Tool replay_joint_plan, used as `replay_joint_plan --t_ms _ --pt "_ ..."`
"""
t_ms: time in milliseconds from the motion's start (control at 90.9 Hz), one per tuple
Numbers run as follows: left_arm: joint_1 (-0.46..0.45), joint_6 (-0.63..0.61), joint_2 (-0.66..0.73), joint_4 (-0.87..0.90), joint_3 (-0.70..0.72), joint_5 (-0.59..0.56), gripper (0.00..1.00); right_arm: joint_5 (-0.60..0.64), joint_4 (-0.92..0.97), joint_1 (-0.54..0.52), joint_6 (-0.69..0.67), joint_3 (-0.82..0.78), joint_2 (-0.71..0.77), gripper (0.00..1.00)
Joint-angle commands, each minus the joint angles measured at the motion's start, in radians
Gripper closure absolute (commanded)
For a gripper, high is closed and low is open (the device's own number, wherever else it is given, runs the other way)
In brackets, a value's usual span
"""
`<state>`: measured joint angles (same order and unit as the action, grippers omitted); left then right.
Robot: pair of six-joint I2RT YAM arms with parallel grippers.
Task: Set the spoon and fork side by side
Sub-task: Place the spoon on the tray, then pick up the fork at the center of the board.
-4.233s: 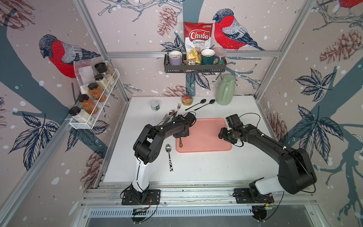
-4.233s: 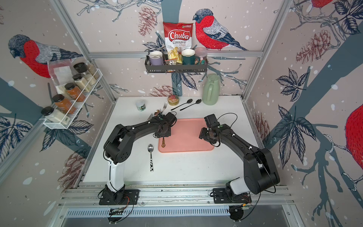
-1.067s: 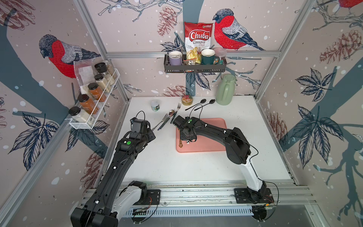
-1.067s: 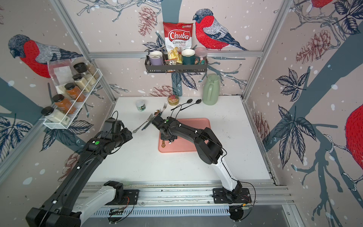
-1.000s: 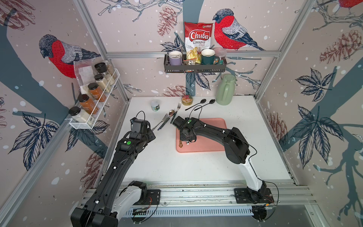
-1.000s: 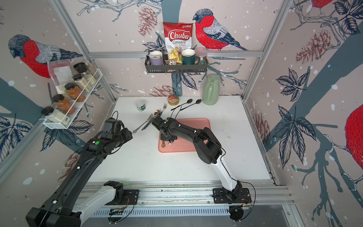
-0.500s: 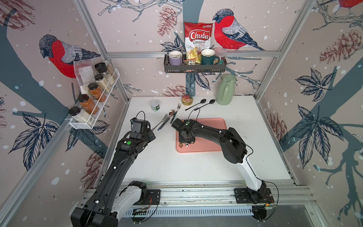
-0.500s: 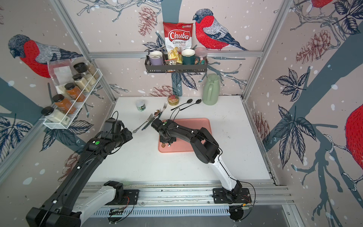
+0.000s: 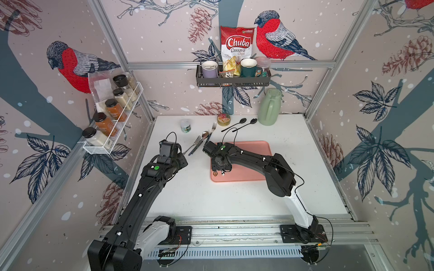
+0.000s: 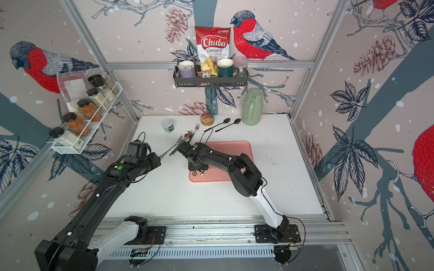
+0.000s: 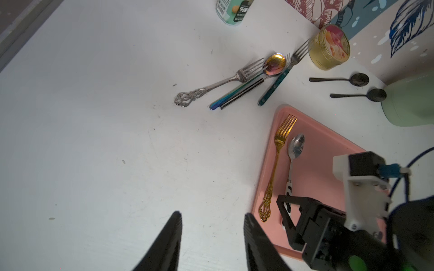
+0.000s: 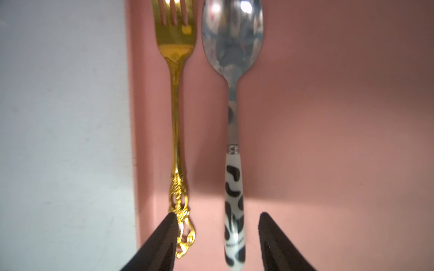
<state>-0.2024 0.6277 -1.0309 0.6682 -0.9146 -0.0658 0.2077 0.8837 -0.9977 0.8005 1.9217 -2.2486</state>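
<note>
The gold fork [image 12: 176,112] and the spoon [image 12: 233,122] with the black-and-white spotted handle lie flat on the pink tray [image 12: 328,117]. They are parallel, heads pointing the same way toward the back wall. A narrow strip of tray shows between them, so they are not touching. The fork runs along the tray edge nearest the left arm, and the spoon lies just beside it, on the robot's right.

The right end effector [image 12: 218,214] hangs low over the handle ends with its jaws apart. The spoon's handle lies in the gap between them, with tray visible on either side, and neither jaw grips it. In the right wrist view one finger [image 12: 159,248] overlaps the fork's ornate tip; whether it touches cannot be told. In both top views this end effector covers most of the pair, and only the handle tips peek out.

The left end effector [image 11: 211,213] is above the bare bench [image 11: 94,140], clear of the tray. Its jaws are apart with nothing between them.

At the back of the bench a silver fork [image 11: 220,82], an iridescent spoon [image 11: 258,77] and a teal-handled fork [image 11: 279,79] lie in a loose cluster. Near them are a gold tin [image 11: 328,50] and two black spoons [image 11: 340,79].
</note>
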Motion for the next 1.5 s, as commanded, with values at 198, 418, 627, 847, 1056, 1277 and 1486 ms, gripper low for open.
replay_joint_plan --t_ms 198,418,627,847,1056,1277,1486 --pt "-0.014 -0.156 -0.137 -0.277 0.029 0.069 0.56 0.102 0.036 0.014 -0.096 -0.055 0.225 0.40" --pt "-0.077 -0.270 -0.355 -0.428 -0.042 -0.006 0.57 0.099 -0.146 0.037 -0.182 -0.269 0.389 0.39" --pt "-0.082 -0.445 -0.555 -0.505 -0.159 0.045 0.58 0.138 -0.363 0.069 -0.250 -0.490 0.523 0.39" --pt "-0.047 -0.503 -0.728 -0.407 -0.325 0.131 0.58 0.202 -0.583 0.081 -0.311 -0.655 0.587 0.39" --pt "0.015 -0.452 -0.831 -0.363 -0.389 0.117 0.61 0.188 -0.768 0.061 -0.381 -0.775 0.610 0.37" --pt "0.027 -0.421 -0.918 -0.289 -0.473 0.091 0.64 0.143 -0.797 0.068 -0.372 -0.798 0.573 0.35" --pt "0.062 -0.469 -0.956 -0.235 -0.518 0.047 0.65 0.129 -0.855 0.075 -0.379 -0.850 0.601 0.35"
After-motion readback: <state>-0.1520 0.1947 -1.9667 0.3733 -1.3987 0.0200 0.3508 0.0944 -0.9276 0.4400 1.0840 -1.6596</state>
